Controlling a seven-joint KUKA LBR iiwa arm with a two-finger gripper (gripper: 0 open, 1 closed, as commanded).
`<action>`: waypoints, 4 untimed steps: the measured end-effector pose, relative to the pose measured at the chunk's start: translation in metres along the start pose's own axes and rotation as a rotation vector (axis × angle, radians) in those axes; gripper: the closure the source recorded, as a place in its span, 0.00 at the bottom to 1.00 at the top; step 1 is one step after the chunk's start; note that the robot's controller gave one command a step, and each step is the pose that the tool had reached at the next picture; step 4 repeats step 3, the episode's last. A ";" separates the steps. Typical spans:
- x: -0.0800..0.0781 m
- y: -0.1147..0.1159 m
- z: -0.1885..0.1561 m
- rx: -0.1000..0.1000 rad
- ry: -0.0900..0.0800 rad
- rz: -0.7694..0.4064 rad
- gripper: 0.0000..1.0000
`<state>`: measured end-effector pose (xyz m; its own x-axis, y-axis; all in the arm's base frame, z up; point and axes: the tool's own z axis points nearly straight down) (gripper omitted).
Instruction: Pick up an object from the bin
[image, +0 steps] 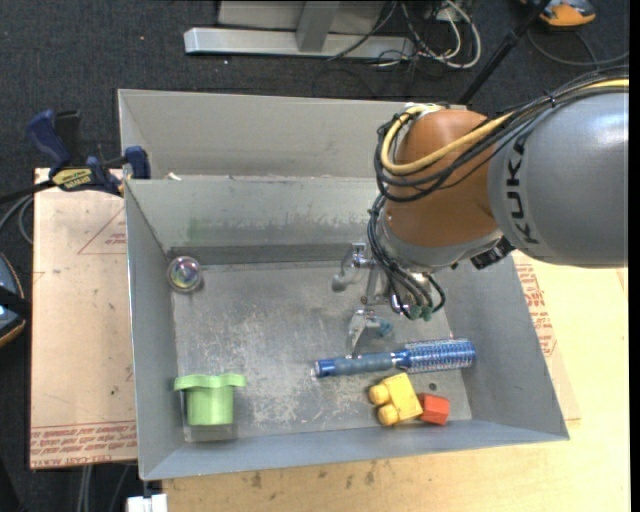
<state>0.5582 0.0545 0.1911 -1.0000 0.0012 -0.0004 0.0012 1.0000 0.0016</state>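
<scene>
Camera view is showing the gripper (365, 325) hovering just above the blue brush (395, 360) near the bin's (150, 300) front edge; its opening cannot be told.

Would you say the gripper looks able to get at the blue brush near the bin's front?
Probably yes: the gripper hangs just by the handle end of the blue brush, and nothing lies on it. The yellow and orange toy sits close to its bristle end, so the handle looks freer.
</scene>
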 end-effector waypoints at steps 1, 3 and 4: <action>-0.018 -0.045 0.117 -0.005 -0.005 0.185 0.00; -0.031 -0.006 -0.024 -0.002 -0.009 0.192 1.00; -0.031 -0.006 -0.024 -0.002 -0.009 0.192 1.00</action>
